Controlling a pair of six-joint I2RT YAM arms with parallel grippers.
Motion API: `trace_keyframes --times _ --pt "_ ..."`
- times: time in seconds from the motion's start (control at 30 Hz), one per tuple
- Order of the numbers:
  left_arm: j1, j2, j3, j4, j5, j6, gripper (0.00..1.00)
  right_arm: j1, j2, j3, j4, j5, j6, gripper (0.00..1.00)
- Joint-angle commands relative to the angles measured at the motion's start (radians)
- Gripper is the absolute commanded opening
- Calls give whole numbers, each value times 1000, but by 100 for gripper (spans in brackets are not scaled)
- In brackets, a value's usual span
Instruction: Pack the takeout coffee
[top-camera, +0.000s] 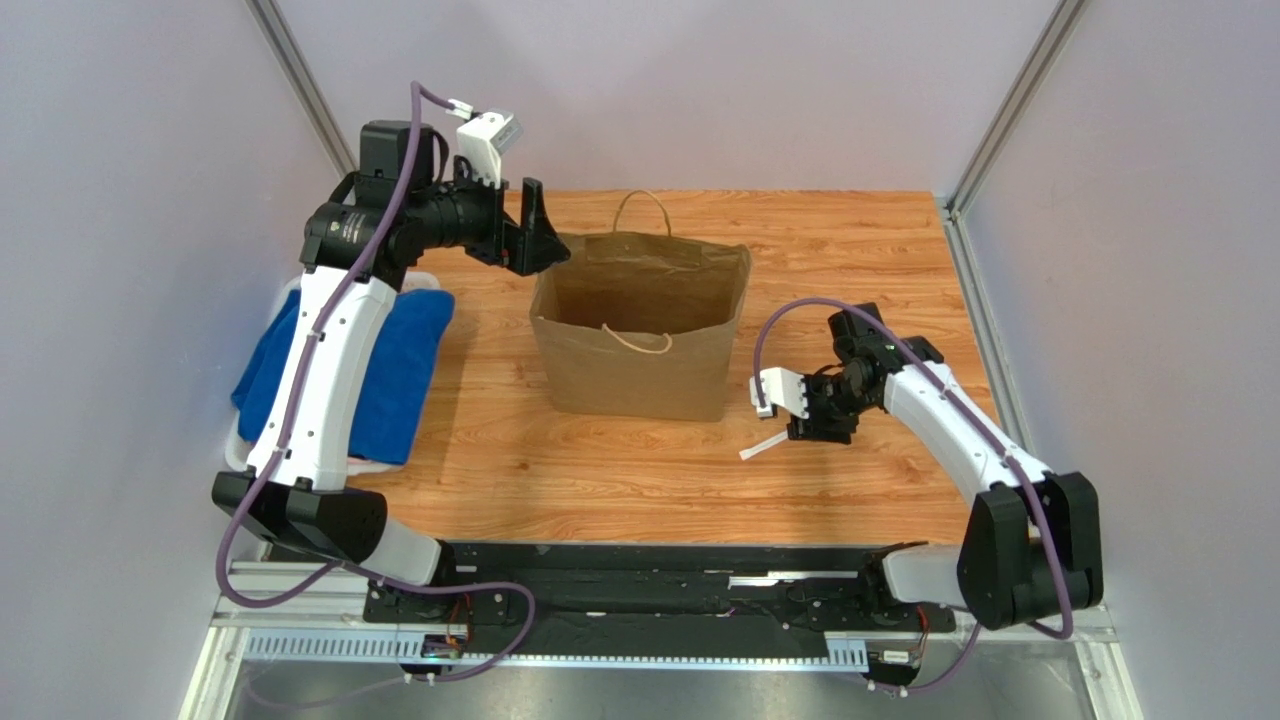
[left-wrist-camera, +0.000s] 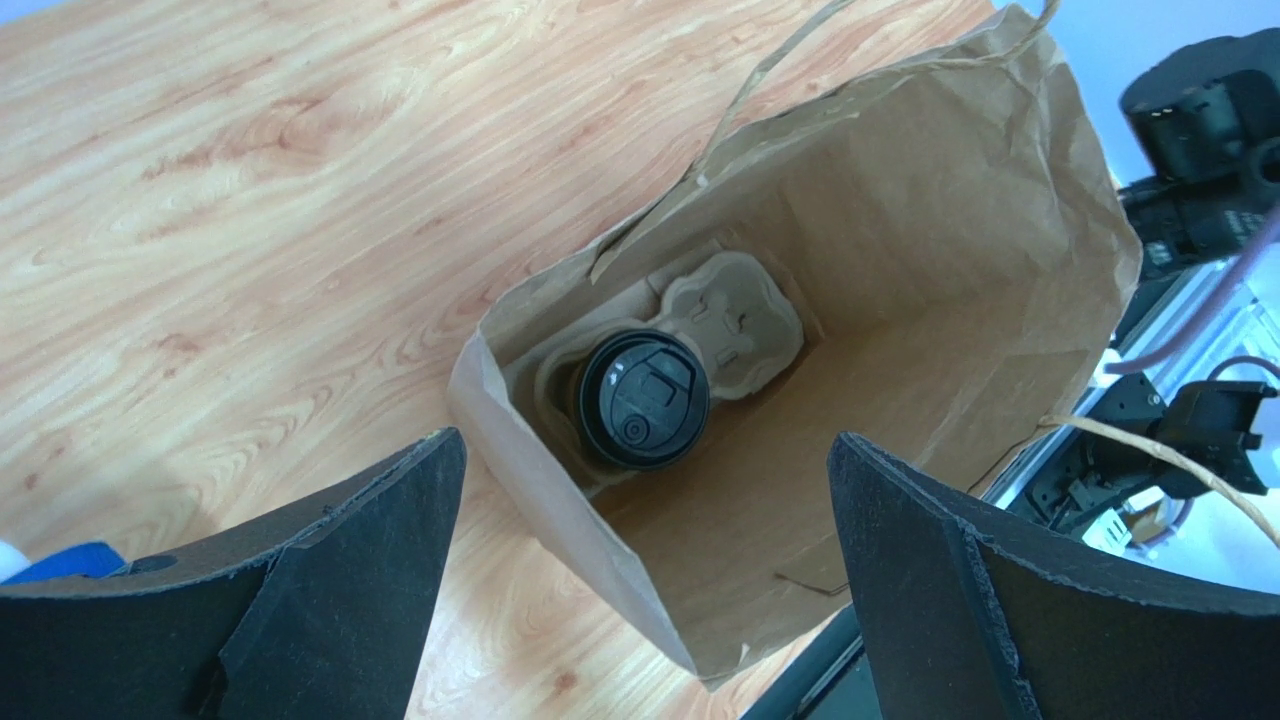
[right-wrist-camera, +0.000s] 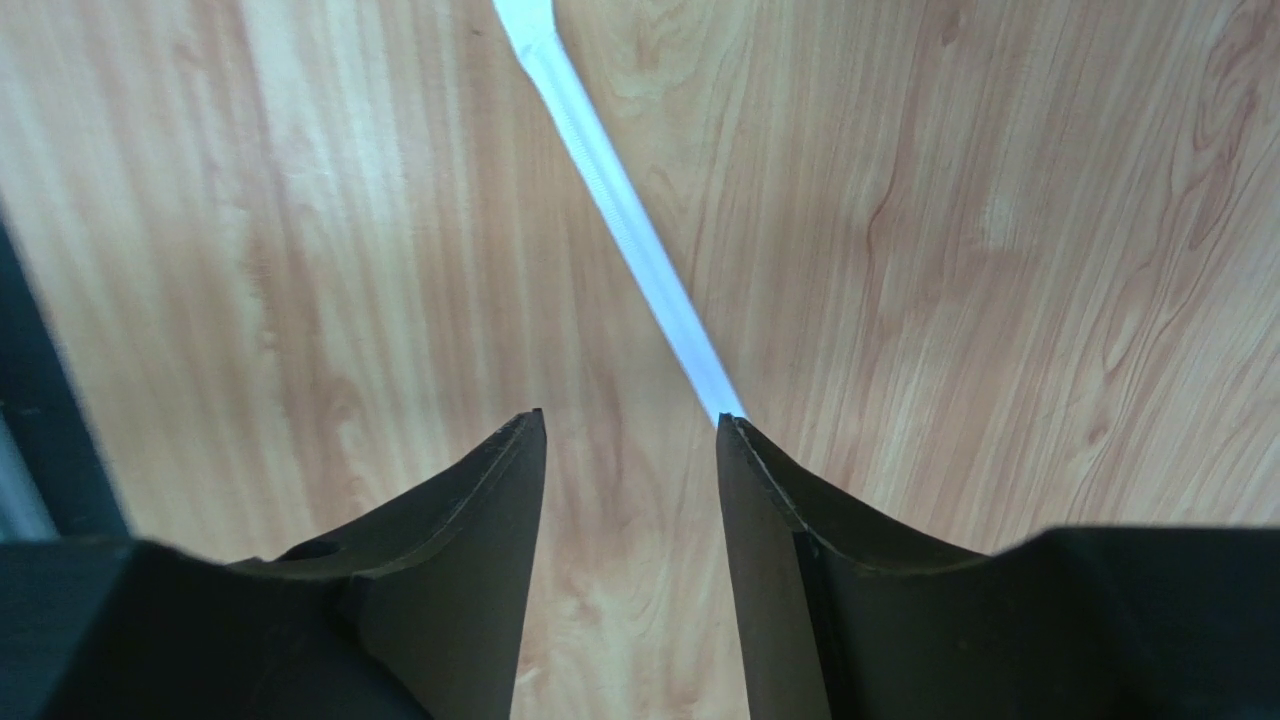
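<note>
Takeout coffee (left-wrist-camera: 643, 399) sits low inside the brown paper bag (left-wrist-camera: 962, 225). Its kraft cup is upright in one well of the moulded pulp cup tray (left-wrist-camera: 744, 308), with the black lid on and facing up. The tray's other well, just beside it, looks empty. The tray lies on the bag's floor against one end, and the rest of the floor is bare paper. The bag stands open on the bench (top-camera: 496, 450), one twine handle flopped outward.

The left claw (top-camera: 541, 237) hangs above the bag's left rim with its jaws spread wide and nothing between them. It looks down on the lid at a slant.

The cup's packing seems done, and the step in hand appears to be the extra. A white paper-wrapped straw (right-wrist-camera: 631, 240) lies flat on the bench to the right of the bag. The right claw (right-wrist-camera: 628, 423) is down over the straw's near end, jaws parted a little and gripping nothing. The straw runs up to one fingertip rather than into the gap.

The next move probably calls for shifting the claw sideways to straddle the straw. It would then pinch the thin wrapper against the wood and carry it over the bag's rim.
</note>
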Motion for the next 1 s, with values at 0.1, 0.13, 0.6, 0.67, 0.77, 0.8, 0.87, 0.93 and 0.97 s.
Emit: trace_keyframes --times 0.1,0.13,0.6,0.67,0.77,0.8,0.87,0.93,0.97 --pt "26 -54 -21 0 26 -9 99 -1 115 -53 224 73 -159 49" --pt "29 -54 -19 -1 29 -9 99 -1 155 -50 227 80 -163 49" --pt "61 -31 -10 -19 49 15 99 -4 287 -82 225 129 -231 27" --pt "64 -23 -5 -21 49 15 99 -4 275 -127 230 146 -238 20" --pt "69 -13 2 -19 53 20 99 -7 246 -176 245 175 -223 10" --pt "69 -11 7 -21 53 20 99 -7 228 -182 245 178 -214 8" --pt "73 0 16 -24 58 21 99 -20 199 -181 236 180 -174 1" --pt "75 7 30 -26 63 26 99 -35 143 -161 184 172 -133 0" --pt "75 12 32 -26 63 29 99 -43 122 -139 161 153 -116 0"
